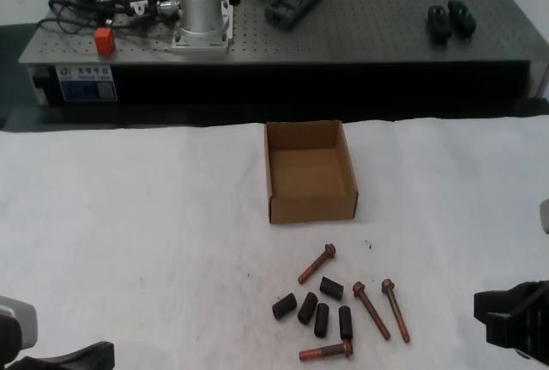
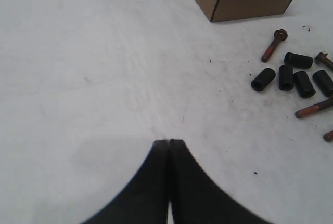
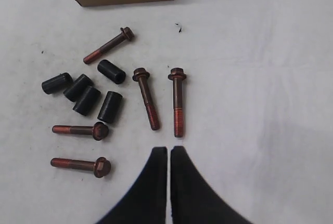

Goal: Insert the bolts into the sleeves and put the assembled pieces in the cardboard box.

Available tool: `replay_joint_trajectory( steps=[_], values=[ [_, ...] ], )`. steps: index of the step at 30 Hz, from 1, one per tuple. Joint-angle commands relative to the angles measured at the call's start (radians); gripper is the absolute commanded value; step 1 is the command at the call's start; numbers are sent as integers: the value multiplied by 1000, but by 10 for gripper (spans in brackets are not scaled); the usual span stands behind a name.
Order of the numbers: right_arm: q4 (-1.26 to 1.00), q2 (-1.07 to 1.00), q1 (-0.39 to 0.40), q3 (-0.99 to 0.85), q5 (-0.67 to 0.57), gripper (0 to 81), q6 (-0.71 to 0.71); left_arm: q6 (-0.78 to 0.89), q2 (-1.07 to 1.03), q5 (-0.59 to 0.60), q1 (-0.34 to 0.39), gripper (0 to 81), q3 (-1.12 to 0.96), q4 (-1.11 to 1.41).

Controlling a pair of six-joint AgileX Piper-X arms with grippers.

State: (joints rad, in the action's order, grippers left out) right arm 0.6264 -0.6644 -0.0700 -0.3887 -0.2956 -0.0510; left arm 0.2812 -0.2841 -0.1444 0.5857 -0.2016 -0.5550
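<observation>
Left gripper [image 2: 169, 143]: hovering, fingers pressed together, gripping nothing.
Right gripper [image 3: 169, 150]: same, hanging to the right of bolts [image 3: 178, 102].
Sleeves [image 3: 110, 106]: lying among bolts, near of cardboard box [image 1: 310, 207].

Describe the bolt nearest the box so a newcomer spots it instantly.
Find the open cardboard box on the white cloth. Between it and the cluster of black sleeves lies one reddish bolt. Only this bolt sits on the sleeves' box side, slanted, head toward the box.

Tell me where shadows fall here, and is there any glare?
High view: even light, no glare on the white cloth. Left wrist view: a soft shadow spreads beside the left gripper. Right wrist view: the bolts throw barely any shadow.
</observation>
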Motion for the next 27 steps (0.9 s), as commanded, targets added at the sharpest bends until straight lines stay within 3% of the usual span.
replay_joint_trajectory(
  steps=[1,6,11,14,17,19,21,24,27],
  values=[
    [-9,-1,2,-8,-5,10,-2,3,10,-10,-3,3,-5,4],
    [-74,-1,2,-8,-5,10,-18,3,10,-10,-3,3,-5,4],
    [-345,-1,2,-8,-11,10,-91,3,10,-8,-3,3,-5,27],
    [-458,-5,2,-27,-95,1,-129,1,10,27,-3,3,-5,124],
    [-335,-54,10,-115,-103,101,-110,-15,7,90,-3,4,-5,225],
    [-195,-113,29,-181,-57,225,-35,-26,-9,102,-3,55,-8,247],
    [-84,-200,65,-247,8,291,42,-43,-40,104,-3,156,-13,238],
    [58,-345,132,-345,90,295,114,-61,-114,104,-3,309,-29,239],
    [141,-501,197,-423,195,295,127,-90,-212,115,-3,342,-63,240]
  ],
)
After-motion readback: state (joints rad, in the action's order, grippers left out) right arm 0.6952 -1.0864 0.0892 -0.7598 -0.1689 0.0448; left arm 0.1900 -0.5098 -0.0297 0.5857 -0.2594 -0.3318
